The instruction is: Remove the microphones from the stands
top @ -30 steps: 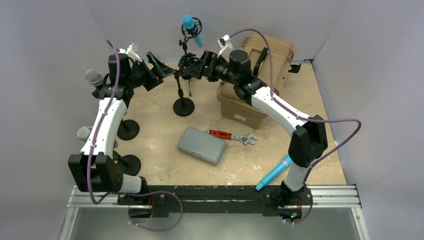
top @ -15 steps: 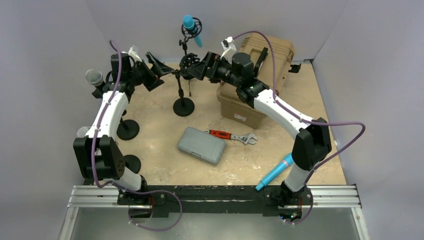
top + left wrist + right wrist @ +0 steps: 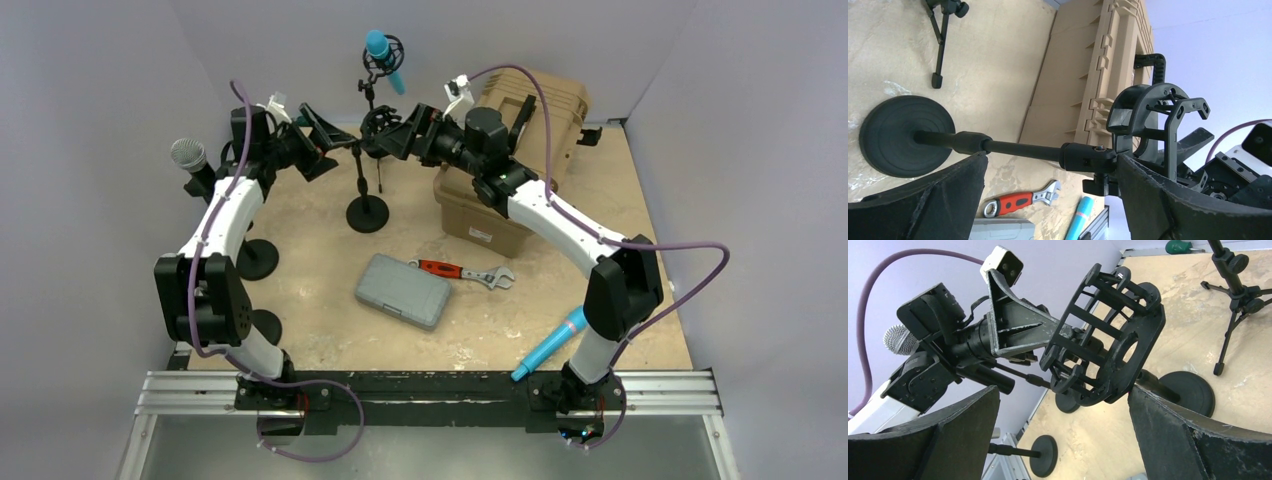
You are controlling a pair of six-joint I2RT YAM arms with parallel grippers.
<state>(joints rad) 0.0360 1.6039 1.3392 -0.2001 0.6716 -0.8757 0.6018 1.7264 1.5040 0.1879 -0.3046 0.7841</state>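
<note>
The blue microphone (image 3: 548, 347) lay flat on the table (image 3: 615, 170) at the near right edge, just beside the right arm's base and well apart from both grippers. The stand (image 3: 358, 178) stood upright toward the far middle on its round base, and the black shock mount (image 3: 1108, 335) at its top was empty. The left gripper (image 3: 1052, 159) hung at the stand's left with its fingers spread wide, the pole crossing the gap just ahead of them, clamped on nothing. The right gripper (image 3: 1064, 390) faced it from the right, also spread wide, with the mount in front of the gap and neither finger closed on it. Farther back, a second blue microphone (image 3: 383, 52) sat in the mount of a tripod stand (image 3: 1236, 263). A tan case (image 3: 560, 100) lay at the far right. Nearer, a grey case (image 3: 403, 290) lay with a red-handled wrench (image 3: 465, 271) just to its right.
</note>
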